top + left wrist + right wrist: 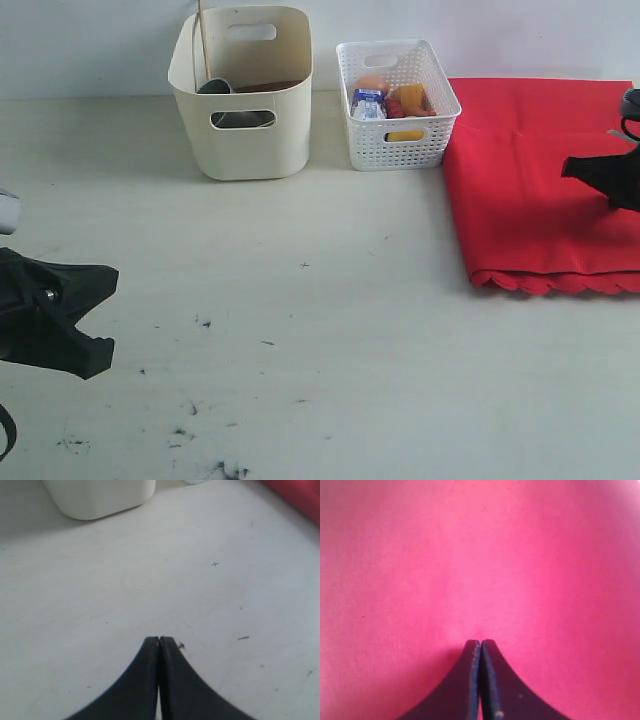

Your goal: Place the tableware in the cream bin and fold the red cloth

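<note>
I see tableware [214, 87] in the bin [245, 140] at eleven o'clock, the cloth [540, 180] at two o'clock apparently folded, and the left gripper [159, 640] and right gripper [480, 642] both pressed together, pinching nothing.

the cream bin [255, 150] is smooth plastic with a soft sheen. the chopsticks [203, 40] look like pale bare wood, and the steel cup [215, 87] is dull grey metal. the white basket [400, 150] is perforated lattice plastic. the red cloth [540, 200] is matt fabric, faintly creased, scallop-edged. the table [330, 330] is matt, pale, scuffed with dark marks. the left gripper [159, 640] and right gripper [480, 642] are matt black plastic.
</note>
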You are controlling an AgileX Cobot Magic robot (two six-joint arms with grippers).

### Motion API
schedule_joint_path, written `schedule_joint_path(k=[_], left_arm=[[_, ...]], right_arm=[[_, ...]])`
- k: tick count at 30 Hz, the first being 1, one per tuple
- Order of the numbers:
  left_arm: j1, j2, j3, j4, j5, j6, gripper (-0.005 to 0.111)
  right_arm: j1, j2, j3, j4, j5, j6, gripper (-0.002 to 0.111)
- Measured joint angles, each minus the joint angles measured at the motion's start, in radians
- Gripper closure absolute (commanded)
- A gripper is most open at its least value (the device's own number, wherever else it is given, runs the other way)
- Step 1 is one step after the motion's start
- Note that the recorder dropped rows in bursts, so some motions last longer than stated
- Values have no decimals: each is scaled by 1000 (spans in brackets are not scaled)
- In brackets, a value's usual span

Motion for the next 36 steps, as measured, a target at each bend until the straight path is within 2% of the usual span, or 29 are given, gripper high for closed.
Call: schedule_joint_path(k=[5, 8, 11, 16, 25, 30, 36], left_arm=[[0, 0, 0, 0, 0, 0, 104], [0, 0, 0, 0, -4, 0, 104], [0, 0, 0, 0, -15, 0, 104], [0, 0, 0, 0, -35, 5, 104], [0, -53, 0, 0, -133, 15, 104], [0, -181, 1, 0, -136, 10, 104], [0, -377, 1, 0, -70, 22, 104]], right_arm=[[0, 27, -54, 3, -2, -16, 108], [0, 41, -117, 11, 2, -116, 108], [0, 6, -131, 139, 3, -152, 108], [0, -174, -91, 294, 1, -243, 108], [0, -600, 49, 326, -4, -273, 108], [0, -829, 171, 333, -59, -270, 108], [0, -1034, 323, 335, -236, -253, 108]])
